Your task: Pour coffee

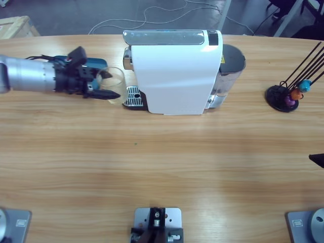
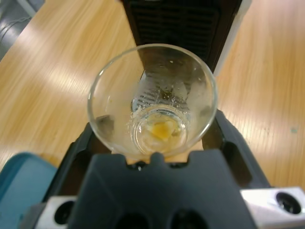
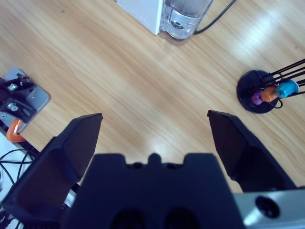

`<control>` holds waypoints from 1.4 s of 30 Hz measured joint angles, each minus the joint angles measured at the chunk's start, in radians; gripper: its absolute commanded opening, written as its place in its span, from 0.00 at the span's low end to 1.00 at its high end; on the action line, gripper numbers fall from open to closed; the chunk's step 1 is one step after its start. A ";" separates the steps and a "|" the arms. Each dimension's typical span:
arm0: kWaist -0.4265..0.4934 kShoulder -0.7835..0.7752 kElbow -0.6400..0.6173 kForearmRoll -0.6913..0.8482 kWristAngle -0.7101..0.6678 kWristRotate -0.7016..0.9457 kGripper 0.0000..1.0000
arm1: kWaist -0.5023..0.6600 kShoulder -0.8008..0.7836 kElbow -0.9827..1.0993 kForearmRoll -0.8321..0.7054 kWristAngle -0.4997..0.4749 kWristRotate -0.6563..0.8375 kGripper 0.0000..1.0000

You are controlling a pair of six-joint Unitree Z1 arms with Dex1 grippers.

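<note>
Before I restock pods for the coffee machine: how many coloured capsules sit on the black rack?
3 capsules show, clustered at the base of the capsule rack: a purple one, an orange one, a blue one. The wires may hide more.

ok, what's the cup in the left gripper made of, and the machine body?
Cup: clear glass or hard plastic, glossy; the drip grille and table show through its wall, so I can't say which. Machine body: smooth white shell, probably plastic, with a soft sheen and a silver strip on top.
</note>
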 measured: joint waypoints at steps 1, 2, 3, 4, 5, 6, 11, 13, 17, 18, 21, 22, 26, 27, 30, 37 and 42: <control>-0.007 0.007 -0.006 -0.002 0.000 0.000 0.00 | 0.000 0.007 0.000 -0.002 0.000 0.000 1.00; -0.011 0.014 -0.013 -0.004 0.000 0.000 0.00 | 0.000 0.015 -0.001 -0.004 0.000 0.000 1.00; -0.015 0.022 -0.020 -0.006 0.000 0.000 0.00 | 0.000 0.021 -0.001 -0.006 0.000 0.000 1.00; -0.019 0.031 -0.028 -0.006 0.000 0.000 0.00 | 0.000 0.024 -0.001 -0.007 0.000 0.000 1.00; -0.022 0.038 -0.035 -0.007 0.000 0.000 0.00 | 0.000 0.024 -0.001 -0.008 0.000 0.000 1.00; -0.025 0.045 -0.041 -0.007 0.000 0.000 0.00 | 0.000 0.024 -0.001 -0.008 0.000 0.000 1.00; -0.058 0.052 -0.063 -0.008 0.010 0.000 0.00 | 0.000 0.024 -0.001 -0.008 0.000 0.000 1.00; -0.069 0.052 -0.064 -0.008 0.017 0.000 0.03 | 0.000 0.024 -0.001 -0.008 0.000 0.000 1.00; -0.083 0.052 -0.064 -0.008 0.044 -0.005 0.98 | 0.000 0.024 -0.001 -0.008 0.000 0.001 1.00; -0.085 0.052 -0.064 -0.008 0.052 -0.014 0.98 | 0.000 0.024 -0.001 -0.008 0.000 0.001 1.00; -0.093 0.052 -0.064 -0.016 0.077 -0.045 0.98 | 0.000 0.024 -0.001 -0.008 0.000 0.001 1.00; -0.095 0.052 -0.064 -0.017 0.080 -0.048 0.98 | 0.000 0.024 -0.001 -0.008 0.000 0.001 1.00; -0.099 0.052 -0.064 -0.019 0.087 -0.074 0.98 | 0.000 0.024 -0.001 -0.008 0.000 0.001 1.00; -0.099 0.052 -0.061 -0.024 0.087 -0.083 0.98 | 0.000 0.024 -0.001 -0.008 0.000 0.001 1.00; -0.086 0.048 -0.017 -0.051 0.088 -0.093 0.98 | 0.000 0.024 -0.003 -0.008 0.000 0.001 1.00; 0.001 -0.167 0.148 -0.071 0.147 -0.174 0.99 | -0.047 0.046 -0.187 0.011 -0.044 0.005 0.05; -0.061 -0.398 0.216 -0.057 0.333 -0.448 0.99 | -0.279 0.210 -0.505 0.076 0.089 0.005 0.00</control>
